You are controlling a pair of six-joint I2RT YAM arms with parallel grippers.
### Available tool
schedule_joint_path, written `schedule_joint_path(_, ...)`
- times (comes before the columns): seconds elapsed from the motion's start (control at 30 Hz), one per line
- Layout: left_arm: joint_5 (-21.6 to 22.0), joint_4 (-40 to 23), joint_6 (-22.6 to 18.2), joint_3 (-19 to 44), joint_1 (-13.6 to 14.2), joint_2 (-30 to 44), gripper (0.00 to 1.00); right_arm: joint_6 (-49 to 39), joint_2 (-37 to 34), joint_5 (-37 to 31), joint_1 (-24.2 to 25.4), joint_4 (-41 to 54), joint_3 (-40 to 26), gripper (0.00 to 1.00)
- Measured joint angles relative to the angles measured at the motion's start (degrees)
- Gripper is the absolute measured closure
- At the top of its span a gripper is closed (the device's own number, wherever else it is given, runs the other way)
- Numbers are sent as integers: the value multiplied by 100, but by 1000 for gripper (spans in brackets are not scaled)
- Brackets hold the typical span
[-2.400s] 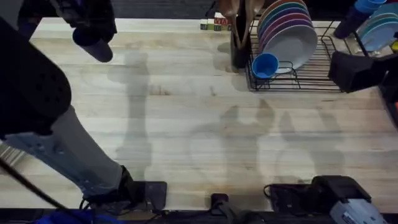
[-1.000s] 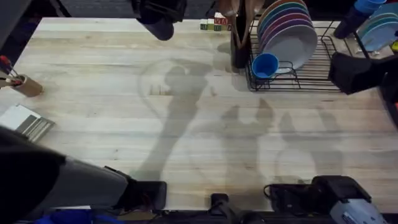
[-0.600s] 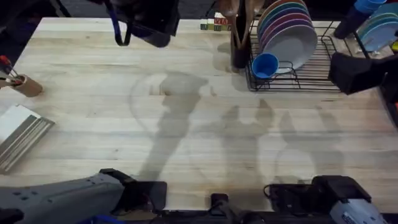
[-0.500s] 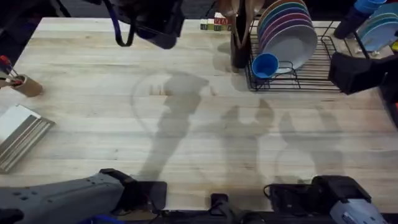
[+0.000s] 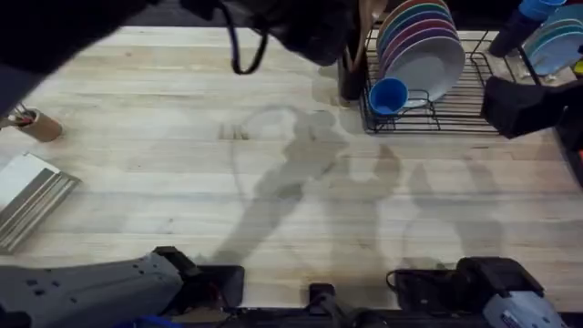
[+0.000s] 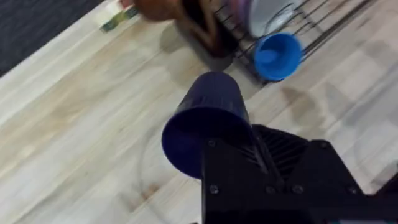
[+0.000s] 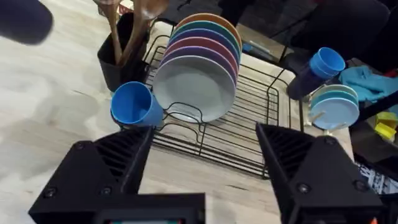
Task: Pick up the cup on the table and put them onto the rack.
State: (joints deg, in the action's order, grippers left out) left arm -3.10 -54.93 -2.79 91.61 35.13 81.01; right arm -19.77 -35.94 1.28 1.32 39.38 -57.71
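Carrying a dark navy cup point(image 6: 208, 121) sideways above the desk point(image 5: 182, 182), the left jaws point(image 6: 245, 149) are closed on the cup's wall near its rim, so the open mouth faces back toward the wrist and the closed base leads toward the rack point(image 5: 455, 100). This horizontal hold probably suits sliding the cup in beside the blue cup point(image 5: 389, 95), which stands upright at the rack's front corner, mouth up. From overhead, the left arm crosses the far edge of the desk as a dark blur just short of the rack.

The right jaws point(image 7: 202, 155) stand wide apart and empty, poised near the rack's front edge, apparently waiting clear of the approach path.

The rack is thin black wire, rectangular, with hoops that keep a row of round plates point(image 7: 199, 68) upright; the front plate is smooth and white, with purple, blue, green and orange behind. A dark holder point(image 7: 121, 59) with wooden utensils stands against the rack's end. Both cups are smooth, tapered, matte plastic by appearance. The desk is pale, lightly grained wood.
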Motion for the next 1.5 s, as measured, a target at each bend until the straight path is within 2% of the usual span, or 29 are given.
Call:
schedule_joint_path(0.6,-24,1019,-4,-7,1317,1305,960,0,0,1,0,35,0,5)
schedule_joint_path(0.77,-36,1208,-4,-7,1576,1464,960,0,-2,1,0,39,0,5)
schedule_joint_path(1.07,48,1232,37,-9,1605,1628,960,0,-1,0,0,42,0,5)
schedule_joint_path(1.1,232,1293,46,-9,1605,1629,960,0,0,0,0,43,0,5)
schedule_joint_path(1.4,560,1425,129,-9,1605,1629,960,1,0,0,0,43,0,5)
schedule_joint_path(1.5,721,1429,289,-9,1605,1657,960,0,-1,0,0,43,0,5)
